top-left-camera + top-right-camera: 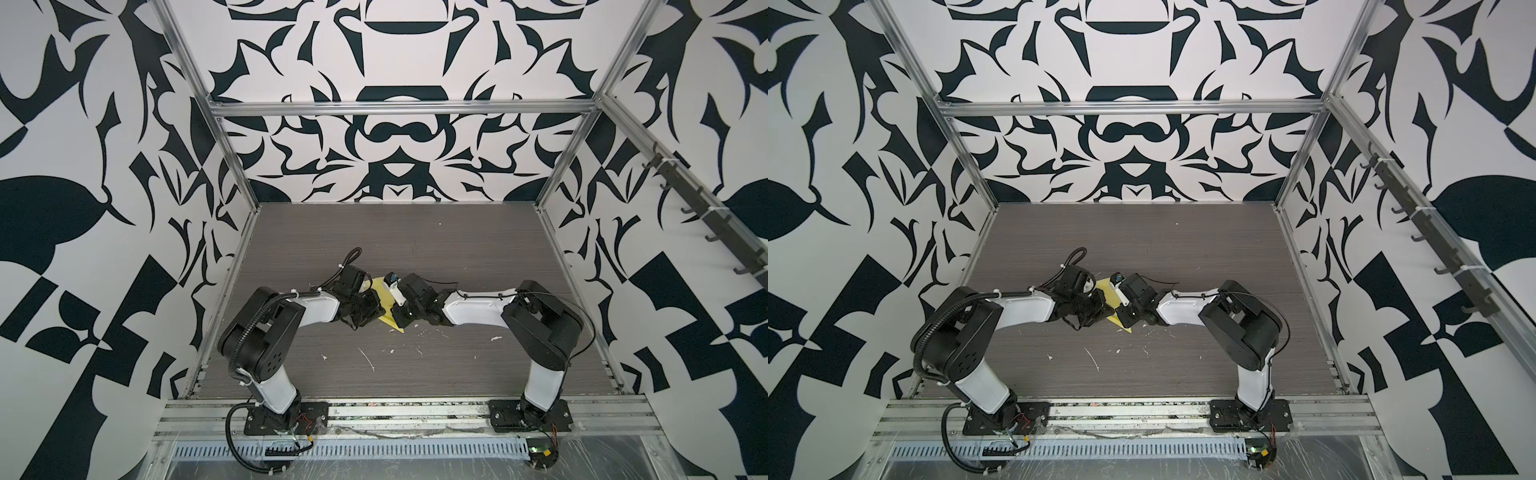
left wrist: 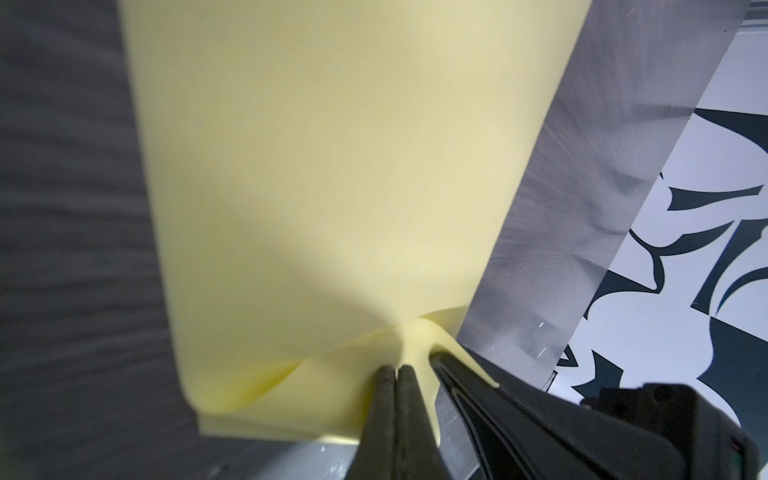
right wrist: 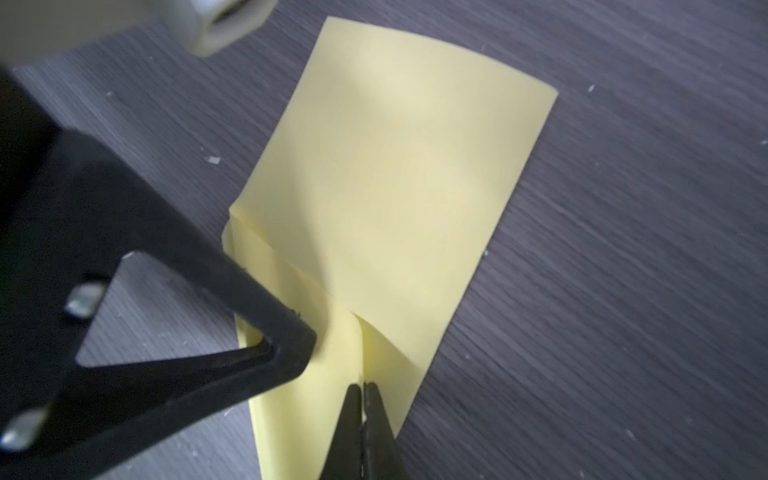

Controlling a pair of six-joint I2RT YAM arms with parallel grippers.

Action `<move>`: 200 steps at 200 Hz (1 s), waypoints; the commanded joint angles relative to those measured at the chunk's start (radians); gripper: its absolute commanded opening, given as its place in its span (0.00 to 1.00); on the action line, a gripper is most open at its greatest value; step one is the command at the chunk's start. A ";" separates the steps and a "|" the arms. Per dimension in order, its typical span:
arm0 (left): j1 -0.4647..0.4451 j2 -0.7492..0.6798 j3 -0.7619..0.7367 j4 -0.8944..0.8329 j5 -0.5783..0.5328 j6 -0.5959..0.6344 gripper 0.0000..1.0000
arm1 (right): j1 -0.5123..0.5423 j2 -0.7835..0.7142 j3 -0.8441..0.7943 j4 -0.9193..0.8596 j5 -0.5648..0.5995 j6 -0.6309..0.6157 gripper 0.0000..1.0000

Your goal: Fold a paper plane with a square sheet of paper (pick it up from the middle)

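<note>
My left gripper [image 2: 397, 372] is clamped tight, jaws together on a pinched-up ridge of the square sheet of paper [image 2: 332, 187]. See the yellow puckering right at my fingertips! My right gripper [image 3: 360, 390] sits just beside it, jaws closed too, nipping the same sheet where a crease runs straight out from the tips. The two tools are nearly touching, and the left one's black triangular finger crowds in next to the right one's tips.

Out ahead of both, the paper fans away from the jaws. It's already doubled into overlapping flaps close to me, and the far edge is bowing. In both top views only slivers of the sheet [image 1: 381, 293] [image 1: 1105, 290] peek out between my wrists. Beyond it is the dark wood-grain table [image 3: 623, 249], dotted with white flecks [image 3: 214, 160].

Handling, as I judge it: featherweight, thin and floppy, so it curls wherever I'm not holding. It could tear or take a stray crease if my two grips pull against each other. The best hold looks to be on the crease line near the middle, where the stacked layers stiffen it. Single-layer edges would likely just buckle.
</note>
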 commanded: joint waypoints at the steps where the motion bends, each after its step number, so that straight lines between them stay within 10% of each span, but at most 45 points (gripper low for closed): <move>1: -0.002 0.019 -0.032 -0.031 -0.025 0.029 0.01 | -0.004 0.028 0.016 -0.065 -0.002 0.012 0.00; 200: -0.001 -0.069 -0.036 -0.109 -0.059 0.085 0.06 | -0.006 0.056 0.050 -0.102 -0.018 0.020 0.00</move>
